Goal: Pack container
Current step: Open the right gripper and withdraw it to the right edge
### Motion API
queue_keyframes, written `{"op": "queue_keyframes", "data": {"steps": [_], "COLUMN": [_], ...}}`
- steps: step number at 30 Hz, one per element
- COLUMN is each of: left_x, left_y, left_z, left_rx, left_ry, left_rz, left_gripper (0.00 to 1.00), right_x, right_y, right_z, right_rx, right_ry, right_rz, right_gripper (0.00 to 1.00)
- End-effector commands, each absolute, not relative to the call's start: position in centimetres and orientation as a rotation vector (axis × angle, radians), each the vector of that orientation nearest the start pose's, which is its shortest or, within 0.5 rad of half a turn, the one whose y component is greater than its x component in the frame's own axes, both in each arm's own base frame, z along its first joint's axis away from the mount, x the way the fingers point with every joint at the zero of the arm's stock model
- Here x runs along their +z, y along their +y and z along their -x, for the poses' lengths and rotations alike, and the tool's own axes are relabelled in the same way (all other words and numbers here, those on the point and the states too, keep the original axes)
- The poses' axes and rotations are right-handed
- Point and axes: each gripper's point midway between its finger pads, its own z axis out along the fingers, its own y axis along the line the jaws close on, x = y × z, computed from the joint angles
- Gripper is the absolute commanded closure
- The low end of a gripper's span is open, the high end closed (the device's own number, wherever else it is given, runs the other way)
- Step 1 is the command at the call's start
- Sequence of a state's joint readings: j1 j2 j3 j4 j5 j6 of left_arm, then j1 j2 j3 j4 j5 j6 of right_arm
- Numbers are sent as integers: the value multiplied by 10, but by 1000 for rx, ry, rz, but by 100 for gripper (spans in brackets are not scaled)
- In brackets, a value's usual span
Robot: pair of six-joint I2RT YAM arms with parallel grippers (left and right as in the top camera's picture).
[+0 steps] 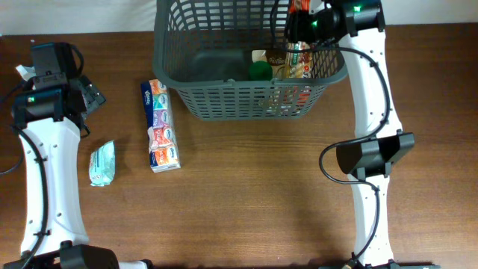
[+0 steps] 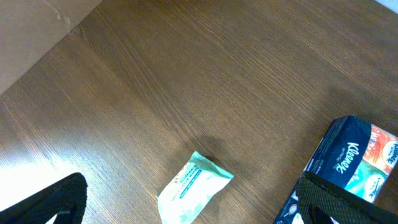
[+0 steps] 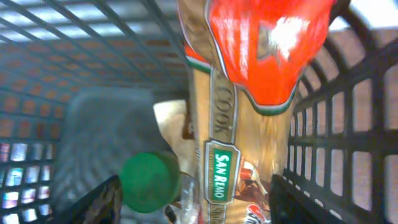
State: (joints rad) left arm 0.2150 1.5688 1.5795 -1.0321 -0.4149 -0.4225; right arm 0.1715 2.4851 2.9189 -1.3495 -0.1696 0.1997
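The dark grey basket (image 1: pixel 224 78) stands at the table's far middle; its lattice wall fills the right wrist view (image 3: pixel 354 124). Inside it a tall San Remo pasta packet (image 1: pixel 299 60) (image 3: pixel 242 143) stands against the right wall, beside a green-capped bottle (image 1: pixel 260 71) (image 3: pixel 149 182). My right gripper (image 1: pixel 302 26) (image 3: pixel 193 202) hovers over the packet, fingers wide apart on either side of it. My left gripper (image 1: pixel 88 96) (image 2: pixel 186 214) is open and empty above the table at the far left. A pale green wipes pack (image 1: pixel 102 163) (image 2: pixel 194 186) lies below it.
A long multipack of Kleenex tissues (image 1: pixel 160 125) (image 2: pixel 351 155) lies on the table between the wipes pack and the basket. The table's back edge runs just behind the basket. The right arm's base stands at the front right.
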Motion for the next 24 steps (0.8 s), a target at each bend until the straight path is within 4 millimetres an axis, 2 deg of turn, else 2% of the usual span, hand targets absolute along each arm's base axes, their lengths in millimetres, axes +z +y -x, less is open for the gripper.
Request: {"op": "queue_keyframes", "data": {"steps": [1, 5, 7, 10, 12, 13, 18, 24], "left_x": [252, 252, 252, 252, 252, 252, 252, 252], "left_y": [151, 151, 151, 151, 151, 151, 151, 151], "left_z": [-360, -360, -360, -360, -360, -360, -360, -360], "left_rx": [450, 450, 450, 450, 450, 450, 450, 450], "left_ry": [2326, 2326, 2326, 2326, 2326, 2326, 2326, 2326], "left_rz": [924, 924, 924, 924, 924, 924, 924, 924], "left_gripper": [0, 0, 0, 0, 0, 0, 0, 0], "right_x": [353, 425, 453, 482, 495, 501, 506, 488], "right_y": [125, 119, 109, 74, 40, 16, -64, -156], "right_z": [-535, -504, -489, -468, -452, -440, -400, -364], "right_rx": [415, 406, 359, 201, 49, -57, -314, -474], "right_ry": [2254, 2084, 2022, 1964, 1937, 1922, 1876, 1836], "right_rz": [78, 122, 102, -8, -119, -200, -514, -873], "right_gripper": [30, 23, 16, 2, 1, 1, 1, 1]}}
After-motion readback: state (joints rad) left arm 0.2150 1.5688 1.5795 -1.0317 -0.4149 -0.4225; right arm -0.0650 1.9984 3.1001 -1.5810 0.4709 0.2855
